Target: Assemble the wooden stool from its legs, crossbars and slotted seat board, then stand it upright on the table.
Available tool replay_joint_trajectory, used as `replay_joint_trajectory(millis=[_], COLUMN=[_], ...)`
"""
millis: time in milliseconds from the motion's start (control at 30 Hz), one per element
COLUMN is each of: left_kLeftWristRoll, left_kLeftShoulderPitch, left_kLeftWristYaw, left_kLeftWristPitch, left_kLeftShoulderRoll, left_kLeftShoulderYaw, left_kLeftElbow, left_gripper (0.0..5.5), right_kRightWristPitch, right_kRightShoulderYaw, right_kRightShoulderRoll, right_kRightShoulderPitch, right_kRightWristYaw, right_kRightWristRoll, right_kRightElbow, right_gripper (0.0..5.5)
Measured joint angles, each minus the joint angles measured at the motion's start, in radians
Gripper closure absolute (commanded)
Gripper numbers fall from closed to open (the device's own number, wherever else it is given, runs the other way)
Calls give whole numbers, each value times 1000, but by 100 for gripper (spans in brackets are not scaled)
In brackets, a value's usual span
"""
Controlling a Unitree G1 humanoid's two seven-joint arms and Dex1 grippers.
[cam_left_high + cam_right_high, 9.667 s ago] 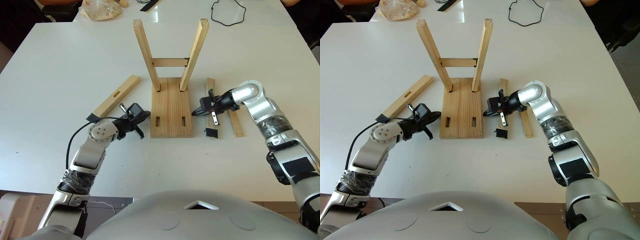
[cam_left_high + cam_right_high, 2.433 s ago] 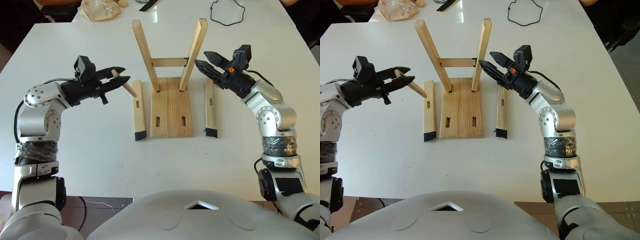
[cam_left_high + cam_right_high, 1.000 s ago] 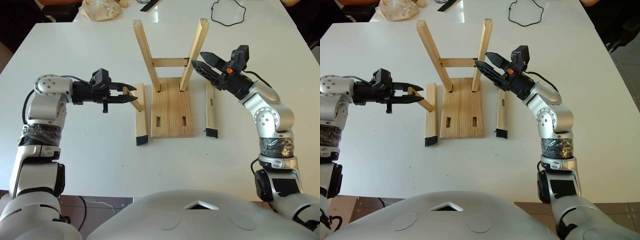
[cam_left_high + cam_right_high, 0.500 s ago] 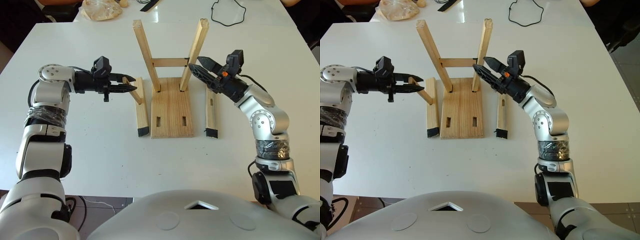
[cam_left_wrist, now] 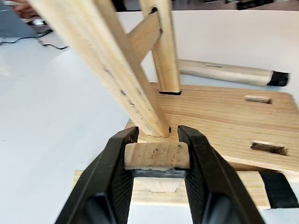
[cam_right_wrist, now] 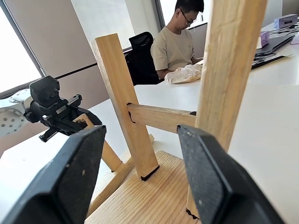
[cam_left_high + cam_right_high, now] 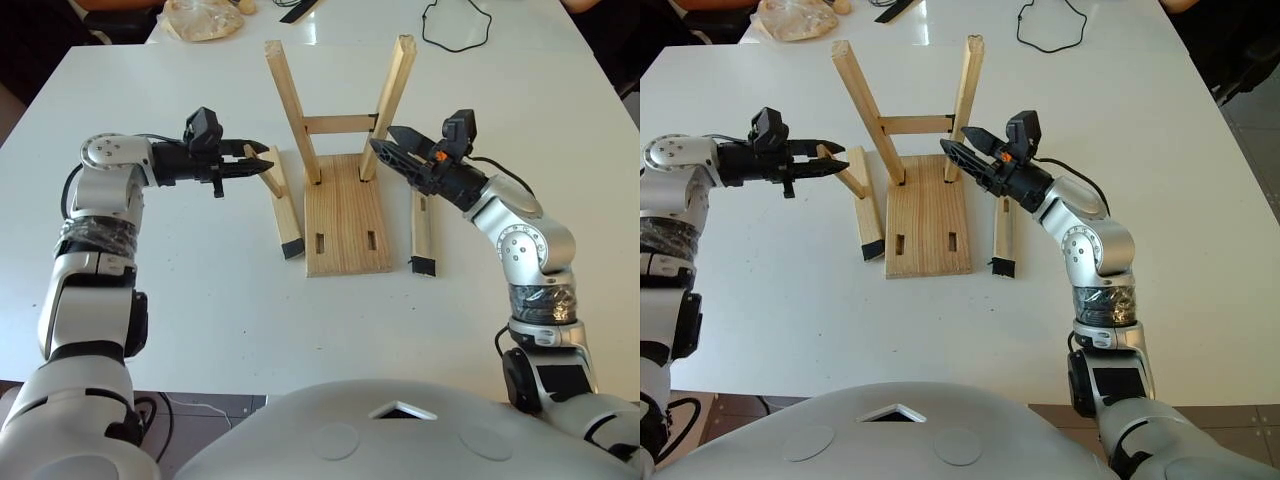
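Left tool [image 7: 262, 158] is clamped on a crossbar [image 5: 157, 156], seat board [image 7: 345, 225] just past its tips. Right tool [image 7: 382, 138] gapes wide, upright leg [image 7: 388, 105] right beside it.

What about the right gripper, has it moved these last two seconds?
Yes: the right gripper has shifted to the robot's left, up to the right-hand upright leg.

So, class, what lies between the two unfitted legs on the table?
The seat board, with two upright legs joined by a crossbar standing in its far slots; both eye views show it.
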Motion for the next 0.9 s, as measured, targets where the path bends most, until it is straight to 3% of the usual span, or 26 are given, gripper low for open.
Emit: replay_joint_trajectory(millis=[100,333,500,633,700,800,900], left_kLeftWristRoll=[14,17,-13,-59,-89,-104,-84], left_kLeftShoulderPitch=[141,244,303,281,285,313,385], left_kLeftWristYaw=[26,91,329,640,822,1085,1319], left_kLeftWristPitch=[74,97,204,344,403,463,521], left_kLeftShoulderRoll=[24,165,126,-18,-156,-400,-620], left_kLeftShoulderYaw=[9,157,296,408,439,434,352], left_kLeftElbow=[-110,-358,-464,-574,-686,-867,-1083], left_gripper=[306,302,302,302,302,302,302], right_kRightWristPitch=[5,17,18,18,18,18,18], right_kRightShoulderYaw=[-42,-68,-80,-103,-107,-108,-113], right_kRightShoulderRoll=[2,19,24,24,22,21,13], right_kRightShoulderPitch=[53,134,169,181,183,183,171], right_kRightWristYaw=[-33,-94,-125,-134,-141,-148,-151], right_kRightWristRoll=[20,33,36,34,34,33,31], right_kRightElbow=[-28,-84,-113,-117,-117,-113,-90], right_gripper=[270,270,270,270,270,270,270])
